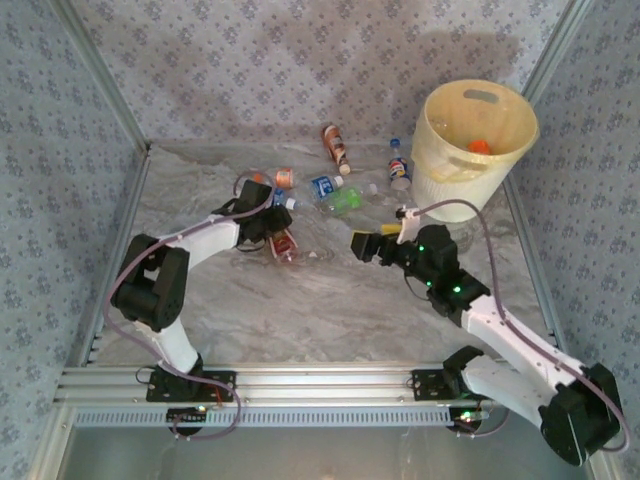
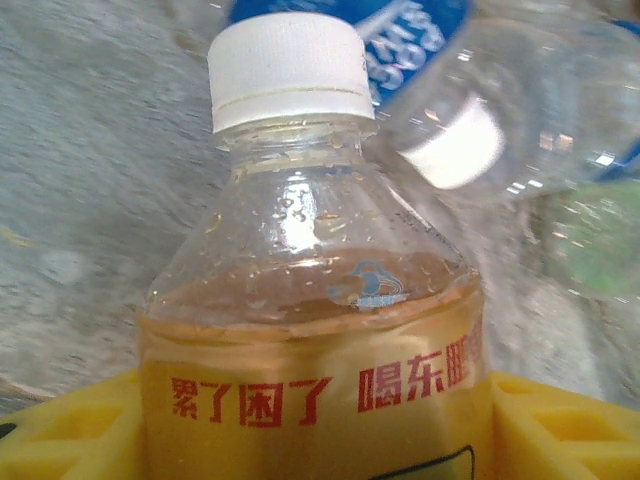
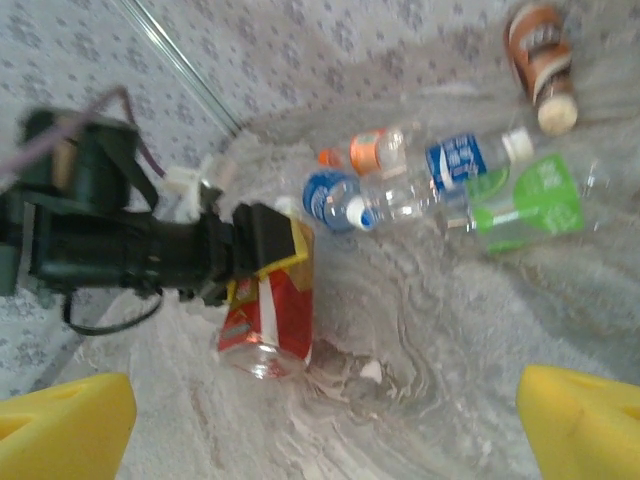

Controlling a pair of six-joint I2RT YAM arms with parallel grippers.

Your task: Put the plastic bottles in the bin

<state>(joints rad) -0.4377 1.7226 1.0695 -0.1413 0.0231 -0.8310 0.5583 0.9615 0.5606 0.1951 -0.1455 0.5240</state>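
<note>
The left arm (image 1: 175, 270) is seen folded at the left of the overhead frame, elbow raised and forearm stretched toward the centre, where the left gripper (image 1: 276, 230) is held low. Its yellow fingers (image 2: 60, 430) are pressed against both sides of a bottle (image 2: 300, 300) (the grip is taken just below the shoulder). The right arm (image 1: 510, 340) is extended diagonally from the lower right toward the middle, and the right gripper (image 1: 366, 243) is held with its jaws spread wide.
</note>
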